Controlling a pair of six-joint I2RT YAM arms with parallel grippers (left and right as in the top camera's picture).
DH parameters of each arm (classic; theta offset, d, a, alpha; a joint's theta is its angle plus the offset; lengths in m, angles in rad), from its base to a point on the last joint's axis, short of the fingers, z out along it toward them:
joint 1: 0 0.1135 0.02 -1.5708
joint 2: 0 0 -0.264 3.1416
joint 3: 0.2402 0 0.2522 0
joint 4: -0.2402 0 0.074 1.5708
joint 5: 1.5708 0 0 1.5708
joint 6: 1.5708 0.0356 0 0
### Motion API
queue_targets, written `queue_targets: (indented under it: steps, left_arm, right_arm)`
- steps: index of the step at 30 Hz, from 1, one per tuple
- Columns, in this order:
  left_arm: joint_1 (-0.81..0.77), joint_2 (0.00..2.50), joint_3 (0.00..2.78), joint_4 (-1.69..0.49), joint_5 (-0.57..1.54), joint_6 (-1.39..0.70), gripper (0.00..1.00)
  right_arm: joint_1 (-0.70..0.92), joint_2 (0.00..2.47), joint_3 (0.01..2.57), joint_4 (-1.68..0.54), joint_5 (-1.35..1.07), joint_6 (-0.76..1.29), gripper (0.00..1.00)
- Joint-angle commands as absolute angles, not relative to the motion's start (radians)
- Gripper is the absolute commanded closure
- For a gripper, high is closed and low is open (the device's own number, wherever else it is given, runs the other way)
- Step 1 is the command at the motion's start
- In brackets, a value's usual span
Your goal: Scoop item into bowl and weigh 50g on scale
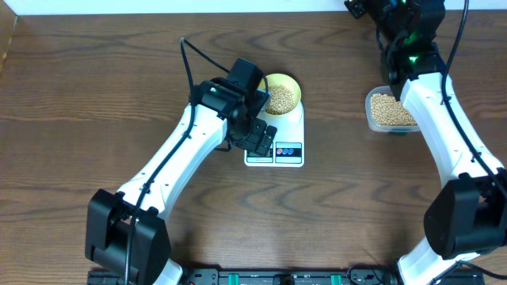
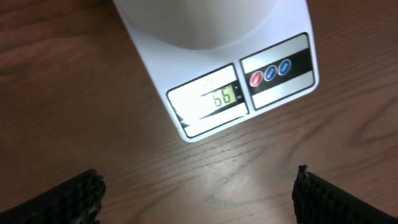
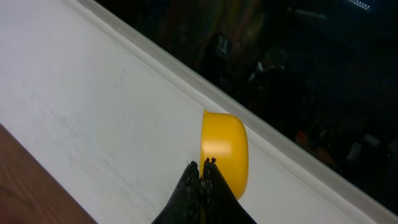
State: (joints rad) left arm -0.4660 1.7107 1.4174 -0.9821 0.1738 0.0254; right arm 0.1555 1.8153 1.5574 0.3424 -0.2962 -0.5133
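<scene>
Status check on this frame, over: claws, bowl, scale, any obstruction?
Left claw open, over scale display. Right claw shut on yellow scoop. Bowl of beans on scale, display looks like 66. Nothing blocking.

From above, we lose part of the left side of the white digital kitchen scale [image 1: 293, 131] behind the left arm [image 1: 182, 150], and the right arm [image 1: 444, 119] hides one side of the clear plastic tub [image 1: 368, 111].
</scene>
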Motion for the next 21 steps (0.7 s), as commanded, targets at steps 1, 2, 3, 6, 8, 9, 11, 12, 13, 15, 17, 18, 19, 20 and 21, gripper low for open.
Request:
queue_targets:
  steps: [1, 2, 3, 6, 8, 9, 11, 12, 13, 15, 17, 18, 19, 20, 21]
  left_arm:
    - [-0.461, 1.719, 1.414, -0.981, 0.164, 0.021, 0.02]
    - [-0.459, 1.719, 1.414, -0.981, 0.164, 0.021, 0.02]
    - [-0.454, 1.719, 1.414, -0.981, 0.164, 0.021, 0.02]
    - [-0.445, 1.719, 1.414, -0.981, 0.164, 0.021, 0.02]
    - [-0.444, 1.719, 1.414, -0.981, 0.164, 0.021, 0.02]
    - [-0.444, 1.719, 1.414, -0.981, 0.164, 0.021, 0.02]
    - [-0.444, 1.719, 1.414, -0.981, 0.164, 0.021, 0.02]
    - [-0.444, 1.719, 1.414, -0.981, 0.164, 0.021, 0.02]
    - [-0.444, 1.719, 1.414, -0.981, 0.164, 0.021, 0.02]
    - [-0.444, 1.719, 1.414, -0.981, 0.164, 0.021, 0.02]
    - [-0.444, 1.719, 1.414, -0.981, 0.164, 0.021, 0.02]
    - [-0.444, 1.719, 1.414, -0.981, 0.164, 0.021, 0.02]
    - [-0.444, 1.719, 1.414, -0.981, 0.164, 0.021, 0.02]
    - [-0.444, 1.719, 1.414, -0.981, 0.164, 0.021, 0.02]
    - [-0.444, 1.719, 1.414, -0.981, 0.164, 0.021, 0.02]
  right_arm:
    - [0.15, 1.835, 1.555, 0.356, -0.276, -0.475, 0.97]
    - [0.149, 1.835, 1.555, 0.356, -0.276, -0.452, 0.98]
    - [0.149, 1.835, 1.555, 0.356, -0.276, -0.429, 0.97]
    - [0.149, 1.835, 1.555, 0.346, -0.276, -0.344, 0.97]
    - [0.149, 1.835, 1.555, 0.321, -0.277, -0.275, 0.98]
    - [0.149, 1.835, 1.556, 0.302, -0.288, -0.247, 0.98]
    - [0.149, 1.835, 1.556, 0.259, -0.327, -0.224, 0.98]
    - [0.15, 1.835, 1.557, 0.238, -0.344, -0.22, 0.98]
    - [0.15, 1.835, 1.559, 0.212, -0.365, -0.212, 0.99]
    - [0.15, 1.835, 1.574, 0.141, -0.412, -0.194, 0.99]
    - [0.153, 1.835, 1.593, 0.056, -0.442, -0.195, 0.99]
    - [0.155, 1.835, 1.603, 0.015, -0.445, -0.195, 0.99]
    - [0.159, 1.835, 1.612, -0.025, -0.445, -0.196, 0.99]
    - [0.162, 1.835, 1.62, -0.062, -0.446, -0.196, 0.99]
    - [0.167, 1.835, 1.625, -0.1, -0.453, -0.196, 0.99]
